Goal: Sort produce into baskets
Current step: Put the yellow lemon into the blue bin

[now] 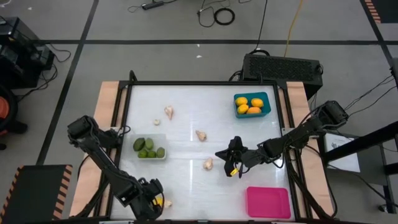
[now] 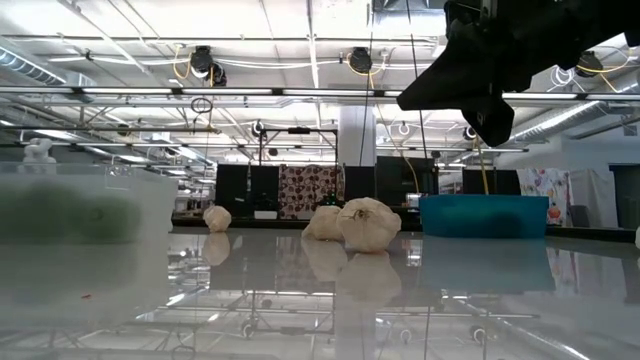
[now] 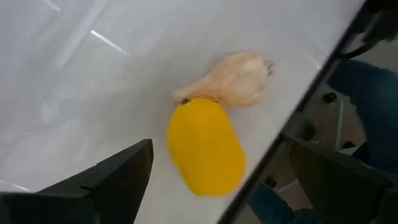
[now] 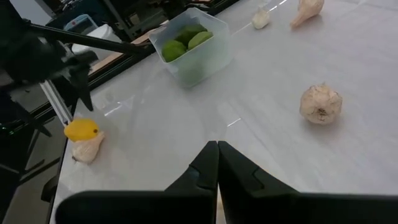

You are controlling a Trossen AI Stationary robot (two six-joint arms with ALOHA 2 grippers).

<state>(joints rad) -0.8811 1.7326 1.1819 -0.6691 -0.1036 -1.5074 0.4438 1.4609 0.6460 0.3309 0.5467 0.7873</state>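
My left gripper (image 1: 154,203) is open near the table's near edge, left of middle. Its fingers hang above a yellow rounded piece (image 3: 205,146) without touching it. That piece lies on the table against a garlic-like piece (image 3: 235,79). My right gripper (image 4: 217,163) is shut and empty above the table's middle (image 1: 231,157), beside a garlic piece (image 1: 208,164). Three more garlic pieces (image 1: 201,135) (image 1: 168,112) (image 1: 157,122) lie farther back. The clear tray (image 1: 149,148) holds green pieces. The teal tray (image 1: 252,104) holds orange pieces. The pink tray (image 1: 268,202) is at the near right.
The table's near edge (image 3: 298,106) runs close beside the yellow piece and its garlic neighbour. In the low view the right gripper (image 2: 480,60) hangs above the garlic pieces (image 2: 368,225). Bare white tabletop lies between the trays.
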